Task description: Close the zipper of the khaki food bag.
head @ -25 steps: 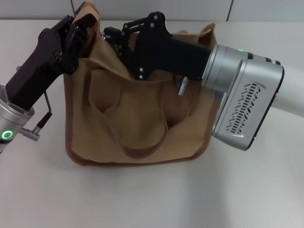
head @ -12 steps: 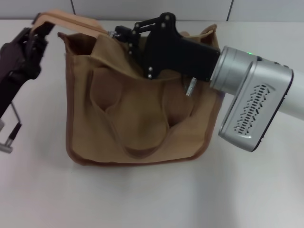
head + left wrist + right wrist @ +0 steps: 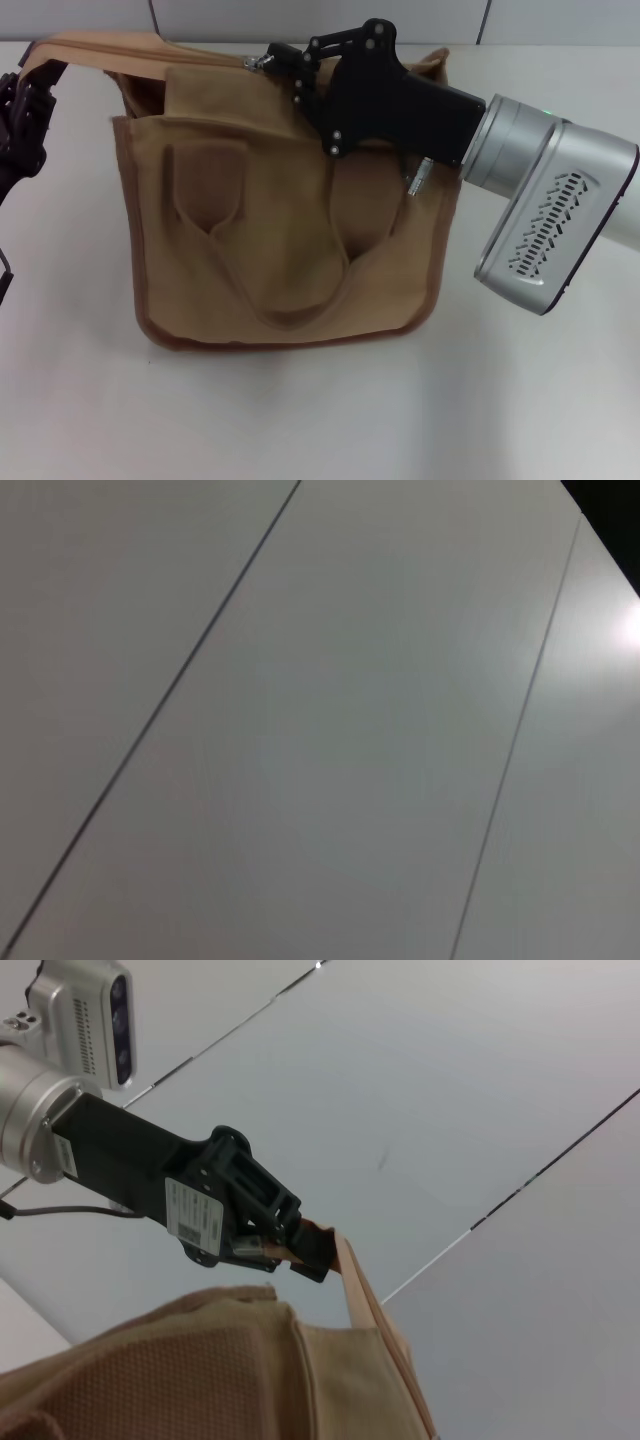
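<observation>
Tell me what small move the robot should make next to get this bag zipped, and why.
Probably the right gripper should draw the zipper pull on along the top away from the left gripper. The pull sits mid-span on the khaki food bag, and the left gripper holds the bag's far end taut, as the right wrist view shows, so the track looks straight.

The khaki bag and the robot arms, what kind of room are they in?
Probably a robot test room or lab, though little shows. The khaki food bag sits on a plain white table, pale panelled wall behind, with the left gripper and right gripper working it.
</observation>
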Controlling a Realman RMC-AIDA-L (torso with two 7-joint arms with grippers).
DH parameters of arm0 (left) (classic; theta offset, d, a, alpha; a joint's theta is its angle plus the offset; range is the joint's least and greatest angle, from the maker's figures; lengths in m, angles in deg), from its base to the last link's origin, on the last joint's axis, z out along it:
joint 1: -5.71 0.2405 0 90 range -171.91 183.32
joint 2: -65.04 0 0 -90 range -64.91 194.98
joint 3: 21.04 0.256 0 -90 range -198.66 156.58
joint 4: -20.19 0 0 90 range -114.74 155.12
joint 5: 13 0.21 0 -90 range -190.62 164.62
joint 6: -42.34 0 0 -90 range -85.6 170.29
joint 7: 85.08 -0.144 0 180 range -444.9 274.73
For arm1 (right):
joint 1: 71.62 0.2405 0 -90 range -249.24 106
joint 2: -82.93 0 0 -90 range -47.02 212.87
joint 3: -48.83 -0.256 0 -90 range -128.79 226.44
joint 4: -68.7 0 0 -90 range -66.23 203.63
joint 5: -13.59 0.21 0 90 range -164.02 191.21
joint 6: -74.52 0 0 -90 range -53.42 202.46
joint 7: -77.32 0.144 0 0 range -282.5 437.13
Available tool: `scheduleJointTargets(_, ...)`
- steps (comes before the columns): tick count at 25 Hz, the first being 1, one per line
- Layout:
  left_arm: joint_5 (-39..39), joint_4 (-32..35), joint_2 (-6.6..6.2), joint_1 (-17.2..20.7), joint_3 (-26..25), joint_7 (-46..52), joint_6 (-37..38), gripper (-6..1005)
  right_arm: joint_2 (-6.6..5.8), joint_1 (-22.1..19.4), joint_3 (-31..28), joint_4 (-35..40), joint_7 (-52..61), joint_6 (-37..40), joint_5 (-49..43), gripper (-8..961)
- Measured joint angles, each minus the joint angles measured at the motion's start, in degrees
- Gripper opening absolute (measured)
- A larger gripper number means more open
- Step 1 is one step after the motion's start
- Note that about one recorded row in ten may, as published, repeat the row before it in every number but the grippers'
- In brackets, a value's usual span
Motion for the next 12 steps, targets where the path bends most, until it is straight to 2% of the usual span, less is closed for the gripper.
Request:
scheduleJointTargets(6,-0.1,0.0,-0.02,1.2,-2.7,0.0,0.0,74,0.00,-2.2,-1.4,0.3,0.0,0.2,0.0,68)
scheduleJointTargets(12,0.1,0.0,0.00,1.2,-2.6,0.0,-0.2,73,0.00,-6.0,-5.4,0.0,0.0,3.1,-0.2,81)
